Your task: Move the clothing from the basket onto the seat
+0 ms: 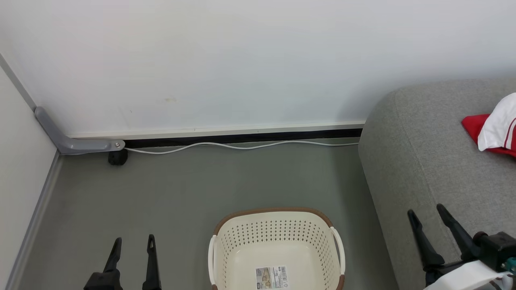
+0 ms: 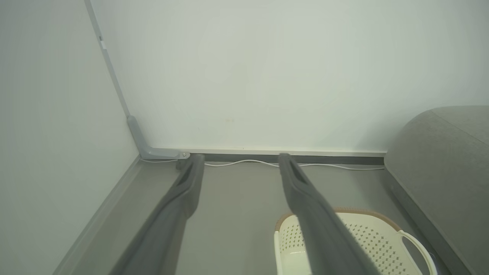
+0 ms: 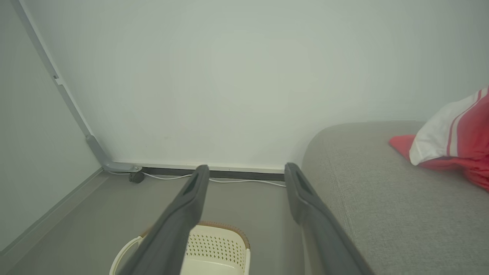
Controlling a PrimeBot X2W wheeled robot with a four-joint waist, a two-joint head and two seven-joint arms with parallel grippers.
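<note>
Clothing [image 1: 494, 125]: red garment with a white, red-striped panel, lying crumpled on the seat [image 1: 419, 161] toward its right; soft, limp fabric that slumps where it lands
Basket [image 1: 274, 210]: cream oval plastic with perforated walls, a brown woven-look rim and white loop handles; it stands on the floor [image 1: 161, 193] just beside the seat, and no garment is visible in the part that shows
Label [image 1: 272, 277]: paper sticker on the basket's bare bottom
Seat: light grey upholstered sofa with a rounded corner and coarse weave
Left gripper [image 1: 134, 238]: long dark fingers spread, holding nothing, left of the basket
Right gripper [image 1: 425, 209]: fingers parted, empty, over the seat's front edge
Judgement: the transfer looks not yet done, with both arms apparently parked clear of basket and garment
Backdrop: smooth white wall, with a thin white cable [image 1: 242, 146] running along the skirting
</note>
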